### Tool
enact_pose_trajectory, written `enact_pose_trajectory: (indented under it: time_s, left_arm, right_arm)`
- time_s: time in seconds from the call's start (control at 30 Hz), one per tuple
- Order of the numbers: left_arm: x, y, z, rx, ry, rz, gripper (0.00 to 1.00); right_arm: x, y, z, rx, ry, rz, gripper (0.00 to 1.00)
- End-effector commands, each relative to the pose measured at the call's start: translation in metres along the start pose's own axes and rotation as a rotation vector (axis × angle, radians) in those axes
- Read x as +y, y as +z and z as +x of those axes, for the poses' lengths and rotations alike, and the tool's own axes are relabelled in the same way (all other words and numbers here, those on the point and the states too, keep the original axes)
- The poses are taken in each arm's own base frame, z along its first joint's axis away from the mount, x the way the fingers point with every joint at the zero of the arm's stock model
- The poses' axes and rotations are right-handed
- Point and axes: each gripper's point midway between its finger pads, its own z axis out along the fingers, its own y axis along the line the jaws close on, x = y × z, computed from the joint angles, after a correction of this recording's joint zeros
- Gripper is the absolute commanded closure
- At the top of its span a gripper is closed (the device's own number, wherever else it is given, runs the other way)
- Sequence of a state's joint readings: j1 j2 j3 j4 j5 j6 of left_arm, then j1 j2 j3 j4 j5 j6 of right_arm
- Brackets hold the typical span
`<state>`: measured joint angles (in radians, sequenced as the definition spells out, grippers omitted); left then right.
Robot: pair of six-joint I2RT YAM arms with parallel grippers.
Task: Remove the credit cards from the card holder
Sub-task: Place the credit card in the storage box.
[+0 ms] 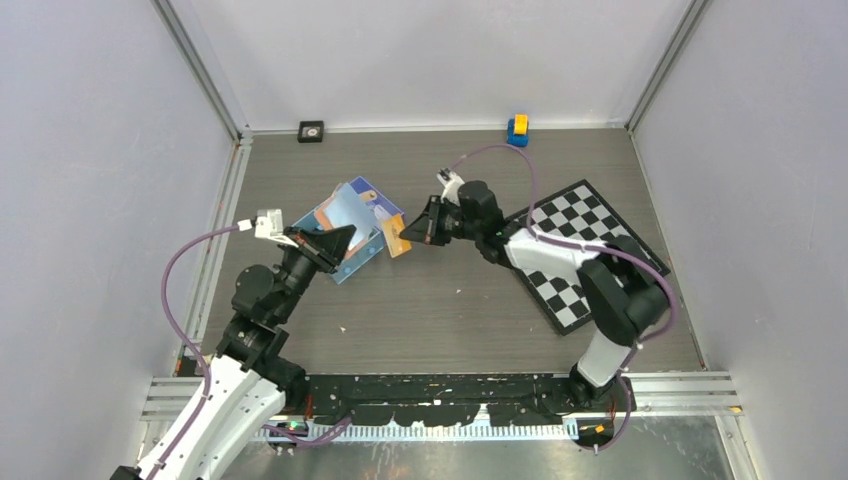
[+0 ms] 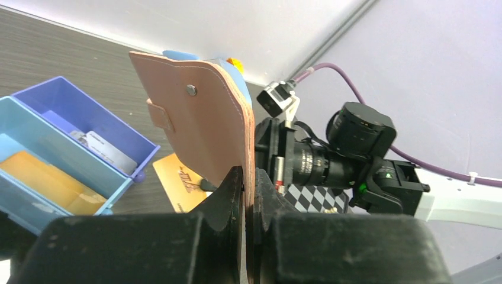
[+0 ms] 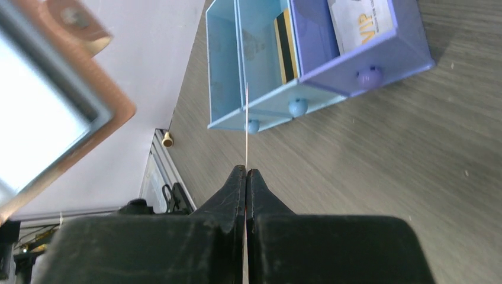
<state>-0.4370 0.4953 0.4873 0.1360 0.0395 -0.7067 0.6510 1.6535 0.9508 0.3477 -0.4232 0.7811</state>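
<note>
The tan card holder (image 2: 201,121) stands upright above the table, and my left gripper (image 2: 248,177) is shut on its lower edge. From above, the card holder (image 1: 350,212) hangs open over the blue tray. My right gripper (image 1: 407,234) is shut on an orange credit card (image 1: 397,240) just right of the holder. In the right wrist view that credit card (image 3: 246,124) shows edge-on as a thin line coming out of the shut right gripper (image 3: 245,171). The left wrist view shows its orange face (image 2: 174,177) low beside the holder.
A blue divided tray (image 2: 121,177) sits under the holder, with an orange card (image 2: 47,177) and a white card (image 2: 103,148) in its compartments. A checkered board (image 1: 580,250) lies under the right arm. A blue-and-yellow block (image 1: 517,128) and a black square (image 1: 311,131) sit at the back wall.
</note>
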Motion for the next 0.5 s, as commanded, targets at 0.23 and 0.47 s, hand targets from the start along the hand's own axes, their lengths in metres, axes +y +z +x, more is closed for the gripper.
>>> enact_pose_trajectory:
  time_s: [0.23,0.47]
  left_arm:
    - [0.016,-0.022,-0.036,-0.208,0.005,-0.090,1.00]
    - [0.017,-0.025,-0.038,-0.222,0.004,-0.099,1.00]
  right_arm:
    - [0.015,0.072,-0.031,0.066,-0.043,-0.029,1.00]
    - [0.016,0.108,-0.031,0.115,-0.129,-0.003,1.00]
